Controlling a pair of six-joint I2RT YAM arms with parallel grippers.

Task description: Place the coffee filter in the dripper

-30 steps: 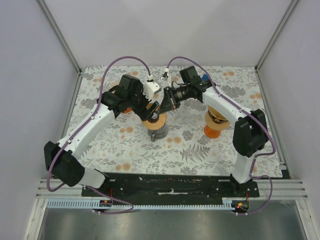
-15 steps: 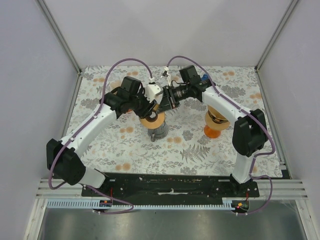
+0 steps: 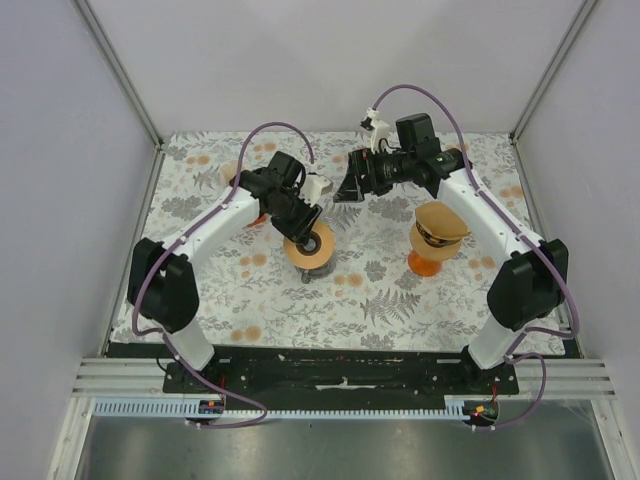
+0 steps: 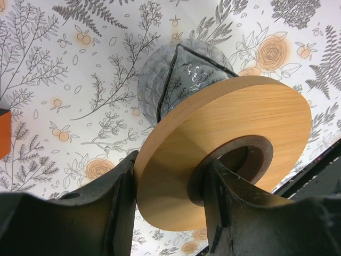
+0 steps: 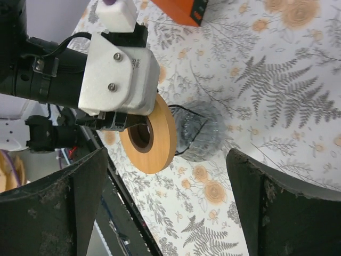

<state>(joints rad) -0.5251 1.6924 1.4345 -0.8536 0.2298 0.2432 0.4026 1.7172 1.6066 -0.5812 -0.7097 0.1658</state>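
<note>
The dripper (image 3: pixel 309 246) is a ribbed glass vessel standing at the middle of the flowered table, with a separate round wooden collar held in the air above it. My left gripper (image 3: pixel 304 224) is shut on that collar (image 4: pixel 224 144), one finger outside the rim and the other in the centre hole. The glass body (image 4: pixel 181 74) shows beyond the collar. My right gripper (image 3: pixel 346 186) hangs open behind and to the right of the dripper, nothing between its fingers (image 5: pixel 69 202). The dripper (image 5: pixel 154 141) lies well past them. A tan coffee filter (image 3: pixel 437 222) rests on an orange stand to the right, held by neither gripper.
An orange object (image 3: pixel 258 218) lies on the table behind my left arm, also seen as the orange object (image 5: pixel 181 9) in the right wrist view. Grey walls and metal posts close in the table on three sides. The black base rail (image 3: pixel 340 368) runs along the near edge.
My right gripper has opened wide and drawn back up and to the right, away from the dripper. My left gripper has closed on the wooden collar, and its arm has come down.
</note>
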